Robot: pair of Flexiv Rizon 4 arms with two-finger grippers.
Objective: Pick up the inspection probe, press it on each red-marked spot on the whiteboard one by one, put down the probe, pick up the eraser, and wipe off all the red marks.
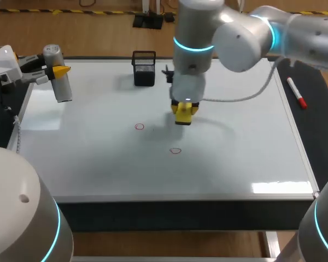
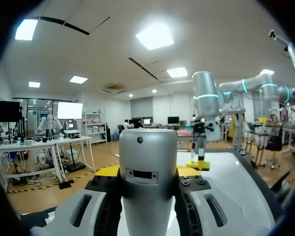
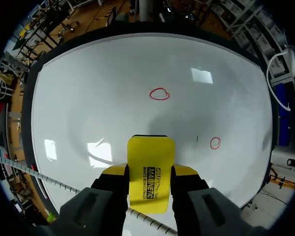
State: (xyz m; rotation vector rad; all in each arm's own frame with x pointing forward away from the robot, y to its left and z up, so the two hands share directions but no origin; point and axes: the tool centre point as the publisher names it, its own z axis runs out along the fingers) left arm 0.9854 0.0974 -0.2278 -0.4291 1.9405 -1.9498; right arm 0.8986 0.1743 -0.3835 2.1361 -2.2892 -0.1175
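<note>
Head view blurs one eraser (image 3: pixel 151 167) into the right gripper (image 1: pixel 184 113) clasping it; left gripper (image 1: pixel 59 71) clasps one probe (image 1: pixel 61 88); two red marks (image 1: pixel 139 127) (image 1: pixel 175 150) show.

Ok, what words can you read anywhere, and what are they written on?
"MAGNETIC": on the yellow eraser held by the right gripper.
"WHITE BOARD ERASER": smaller line on the same eraser.
Tiny logo beside them: too blurred to read.
On the inspection probe, red marker and red circles: no readable words.
</note>
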